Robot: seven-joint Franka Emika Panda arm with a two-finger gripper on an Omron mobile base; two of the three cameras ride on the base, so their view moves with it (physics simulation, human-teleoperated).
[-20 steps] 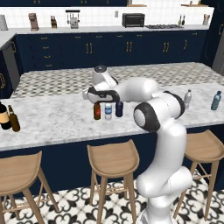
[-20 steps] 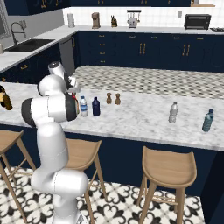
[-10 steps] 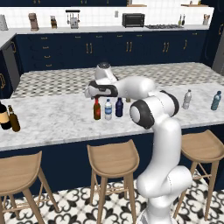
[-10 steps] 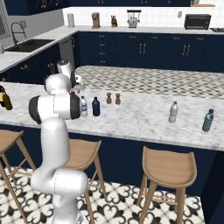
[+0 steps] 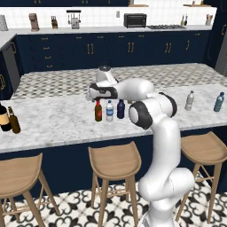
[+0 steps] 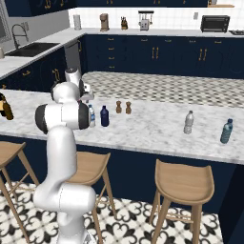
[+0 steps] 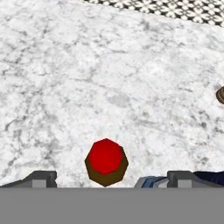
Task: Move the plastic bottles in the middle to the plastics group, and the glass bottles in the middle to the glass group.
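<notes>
While the gripper (image 7: 111,177) hangs spread directly over the reddish-brown bottle (image 5: 98,111), whose red cap sits low in the hand view between the parted fingertips, the step in hand looks like the approach to grasp it. Next it should descend and close on the neck without nudging the water bottle (image 5: 109,111) just beside it. Bare marble counter (image 5: 53,119) stretches toward the glass group (image 5: 8,118) at the frame's left.
</notes>
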